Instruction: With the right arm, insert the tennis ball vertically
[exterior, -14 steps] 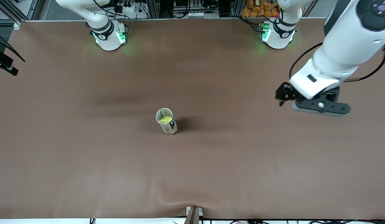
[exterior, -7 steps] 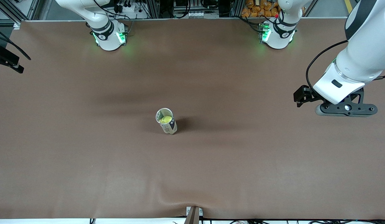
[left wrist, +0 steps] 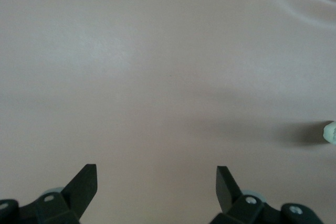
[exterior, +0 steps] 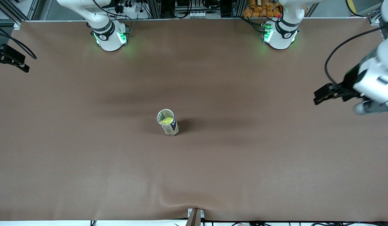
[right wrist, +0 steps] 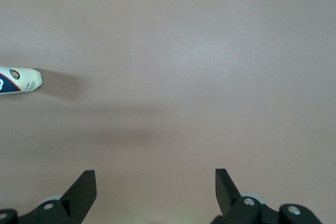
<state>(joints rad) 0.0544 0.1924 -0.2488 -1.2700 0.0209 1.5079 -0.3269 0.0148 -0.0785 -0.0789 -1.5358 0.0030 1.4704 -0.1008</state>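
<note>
A tall white and dark can point(exterior: 171, 127) stands upright in the middle of the brown table, with a yellow tennis ball point(exterior: 166, 120) inside its open top. The can also shows at the edge of the left wrist view point(left wrist: 331, 132) and of the right wrist view point(right wrist: 18, 81). My left gripper point(exterior: 321, 97) hangs over the table near the left arm's end, well away from the can. It is open and empty in the left wrist view point(left wrist: 156, 169). My right gripper point(exterior: 15, 59) is over the table's edge at the right arm's end, open and empty in the right wrist view point(right wrist: 155, 174).
The brown table cover point(exterior: 194, 172) has a small wrinkle at the edge nearest the front camera point(exterior: 181, 204). The two arm bases point(exterior: 110, 36) point(exterior: 278, 34) stand along the edge farthest from the front camera.
My left arm has swung away from the can toward its own end of the table. My right gripper has shifted slightly at the table's edge. The can and ball have not moved.
</note>
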